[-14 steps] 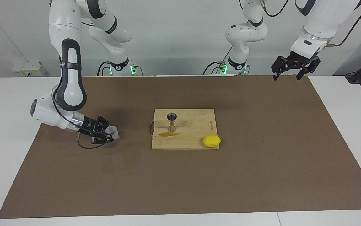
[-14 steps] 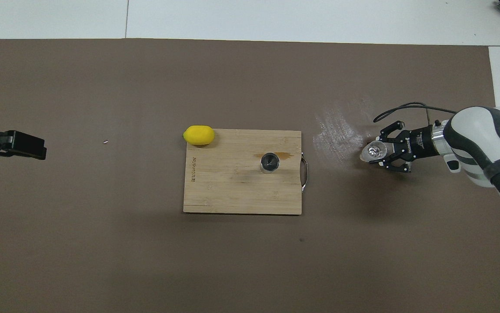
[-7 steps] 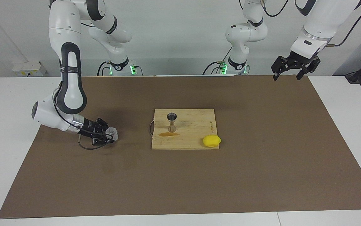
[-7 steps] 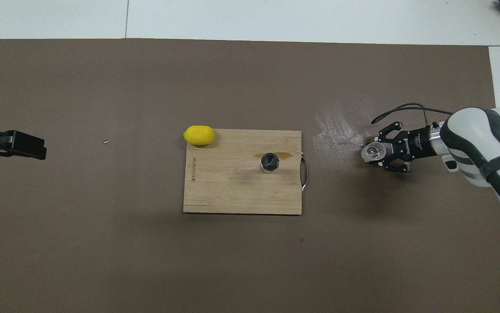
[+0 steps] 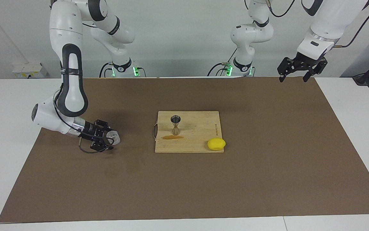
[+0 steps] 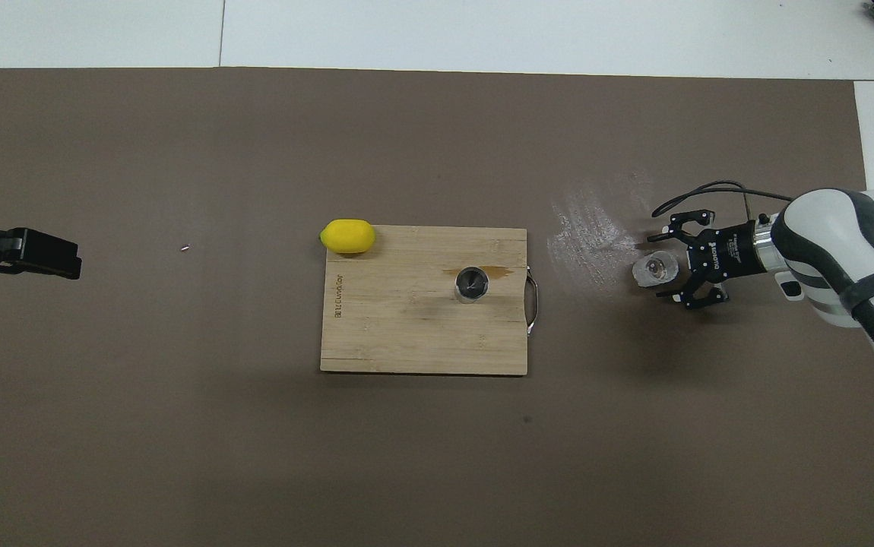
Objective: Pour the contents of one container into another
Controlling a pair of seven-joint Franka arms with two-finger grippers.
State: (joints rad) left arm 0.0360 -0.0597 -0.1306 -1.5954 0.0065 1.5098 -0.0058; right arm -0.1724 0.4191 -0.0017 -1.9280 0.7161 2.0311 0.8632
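The clear cup (image 5: 114, 137) stands on the brown mat toward the right arm's end of the table, and also shows in the overhead view (image 6: 653, 268). My right gripper (image 5: 107, 139) is low at the mat, open, with its fingers either side of the cup (image 6: 663, 267) and apart from it. The steel jigger (image 5: 175, 124) stands upright on the wooden cutting board (image 5: 200, 128), near the board's handle end (image 6: 472, 283). My left gripper (image 5: 295, 74) waits, open and empty, raised over the mat's edge at the left arm's end (image 6: 49, 255).
A yellow lemon (image 5: 216, 144) lies at the board's corner nearest my left gripper (image 6: 347, 235). A brown spill (image 5: 172, 137) marks the board beside the jigger. A wet smear (image 6: 589, 228) is on the mat between board and cup.
My right gripper has opened and let go of the cup, which now stands on the mat between its fingers. The left arm has not moved.
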